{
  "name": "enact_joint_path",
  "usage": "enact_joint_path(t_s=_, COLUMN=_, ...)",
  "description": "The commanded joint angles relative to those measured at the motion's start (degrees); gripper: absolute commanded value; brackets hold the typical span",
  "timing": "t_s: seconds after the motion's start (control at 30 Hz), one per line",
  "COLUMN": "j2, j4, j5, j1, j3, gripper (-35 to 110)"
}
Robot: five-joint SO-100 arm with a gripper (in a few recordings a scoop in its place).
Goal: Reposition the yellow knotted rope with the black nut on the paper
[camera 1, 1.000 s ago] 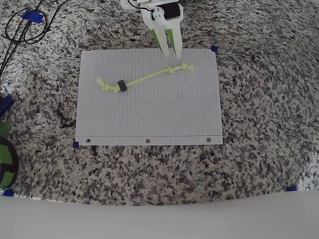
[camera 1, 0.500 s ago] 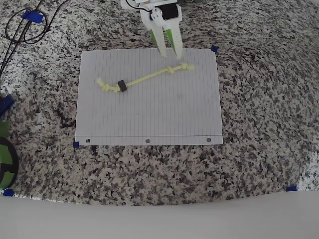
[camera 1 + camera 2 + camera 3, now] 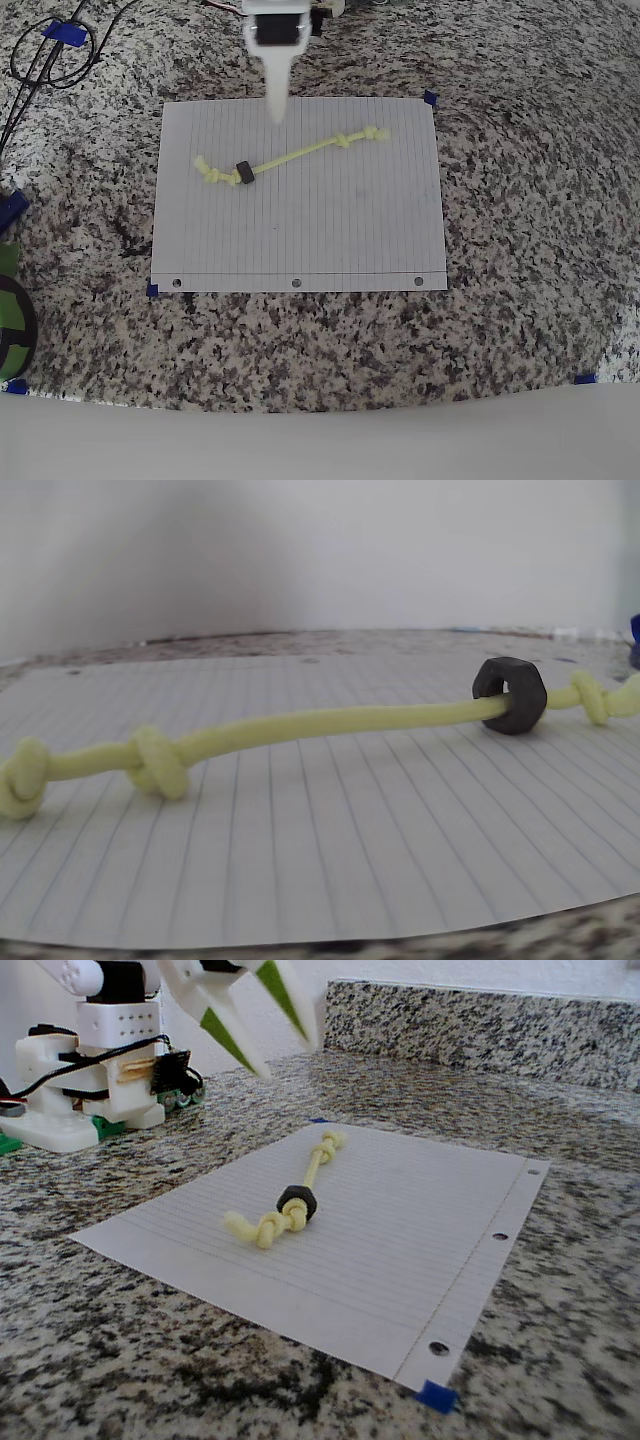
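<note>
Yellow knotted rope [image 3: 292, 155]: pale yellow-green along its whole length, knots the same shade. Black nut [image 3: 242, 172]: matte black, near charcoal in the wrist view [image 3: 510, 695]. Paper [image 3: 330, 230]: white with fine grey ruled lines. Bench [image 3: 520, 200]: speckled granite, grey-white with black and tan flecks. Gripper [image 3: 268, 1022]: white jaws with bright green inner faces. Small blue tape pieces [image 3: 430, 98] sit at the paper's corners. Arm base [image 3: 95, 1070] behind the jaws: white with black cables.
</note>
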Motion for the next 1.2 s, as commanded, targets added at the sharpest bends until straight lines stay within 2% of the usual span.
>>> enact_joint_path(t_s=0.0, j2=-9.76, j4=0.00, j5=-2.02, j1=2.72, j3=-6.86, gripper=53)
enact_joint_path(t_s=0.63, j2=-45.70, j4=-5.80, j5=-3.34, j1=14.50, j3=-23.73, gripper=50)
enact_joint_path(t_s=1.1, j2=-56.43, j4=-8.88, j5=-3.34, j1=16.52, j3=-31.20, gripper=42)
enact_joint_path(t_s=1.17, j2=-57.13, j4=-9.49, j5=-3.34, j1=16.08, j3=-31.55, gripper=37)
